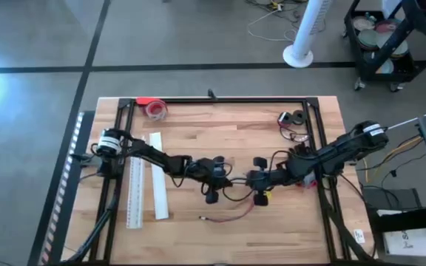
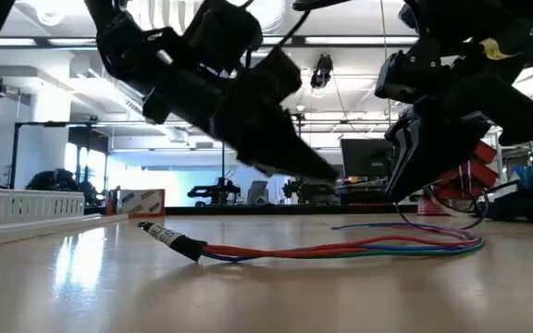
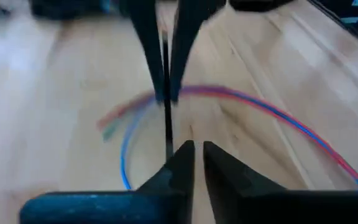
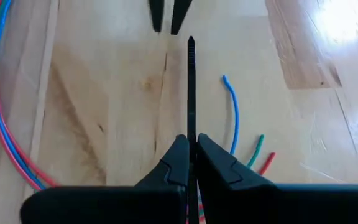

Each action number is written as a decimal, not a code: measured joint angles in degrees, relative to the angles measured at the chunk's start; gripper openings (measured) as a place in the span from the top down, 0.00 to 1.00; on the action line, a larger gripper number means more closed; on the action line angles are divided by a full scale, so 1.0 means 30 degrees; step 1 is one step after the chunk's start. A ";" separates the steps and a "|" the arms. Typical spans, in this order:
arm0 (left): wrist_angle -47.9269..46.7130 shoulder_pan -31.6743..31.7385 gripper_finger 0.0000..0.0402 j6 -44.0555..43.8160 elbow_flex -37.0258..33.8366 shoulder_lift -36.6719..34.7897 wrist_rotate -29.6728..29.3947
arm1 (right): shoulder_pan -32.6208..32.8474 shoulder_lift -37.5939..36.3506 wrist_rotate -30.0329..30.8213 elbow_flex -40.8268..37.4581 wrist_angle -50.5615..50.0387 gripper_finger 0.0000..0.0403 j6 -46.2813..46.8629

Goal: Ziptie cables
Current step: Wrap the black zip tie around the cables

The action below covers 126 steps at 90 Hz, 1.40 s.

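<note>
The cables [image 2: 359,246] are thin red, blue and green wires lying in a loose curve on the wooden table [image 1: 198,133], with a small black connector end [image 2: 179,244]. In the high view the cables [image 1: 229,216] lie near the front edge, just below both grippers. My right gripper [image 4: 192,142] is shut on a thin black zip tie [image 4: 191,87]. My left gripper [image 3: 199,152] faces it from the table's left with a narrow gap between its fingers. The tie's free tip [image 3: 166,149] ends just beside those fingers, not between them. My right gripper pinches the black zip tie [image 4: 191,127] between its two fingers. The tie runs along the fingers and sticks out well beyond them, toward the table's left. It hangs clear of the table, its free end [image 4: 191,42] close to my left gripper.
Two long white strips [image 1: 146,188] lie at the table's left. A red tape roll [image 1: 154,108] sits at the far edge, and small dark parts [image 1: 294,118] at the far right. Black frame rails [image 1: 220,100] border the work area. Loose wire ends [image 4: 232,112] lie under my right gripper.
</note>
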 joint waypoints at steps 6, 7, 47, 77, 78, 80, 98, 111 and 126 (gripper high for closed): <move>0.0012 -0.0071 0.84 0.1016 0.0522 0.0287 -0.0984 | 0.0000 0.0007 -0.0010 -0.0007 -0.0002 1.00 0.0028; -0.0002 -0.0066 0.83 0.1069 0.0596 0.0355 -0.0996 | 0.0000 0.0007 -0.0014 -0.0002 0.0000 1.00 0.0037; -0.0197 0.0087 0.57 0.2065 0.3300 0.3064 -0.0579 | -0.0007 0.0007 -0.0060 0.0000 -0.0005 1.00 0.0493; -0.0484 0.0463 0.72 0.1106 0.3921 0.3846 -0.0929 | -0.0015 0.0007 -0.0351 0.0007 0.0012 1.00 0.0498; -0.0484 0.0458 0.73 0.1117 0.3921 0.3836 -0.0928 | -0.0015 0.0007 -0.0351 0.0007 0.0012 1.00 0.0493; -0.0480 0.0444 0.74 0.1144 0.3921 0.3813 -0.0919 | -0.0015 0.0007 -0.0354 0.0007 0.0020 1.00 0.0496; -0.1164 0.0617 0.90 0.1523 0.3964 0.3771 -0.0722 | -0.0066 0.0007 -0.0268 0.0007 0.0081 1.00 0.0507; -0.1352 0.0723 0.98 0.0842 0.3964 0.3771 0.0035 | -0.0051 0.0007 -0.0337 0.0007 0.0124 1.00 0.0502; -0.1152 0.0723 0.99 0.0289 0.3667 0.3677 0.0137 | -0.0051 -0.0021 -0.0351 0.0015 0.0208 1.00 0.0544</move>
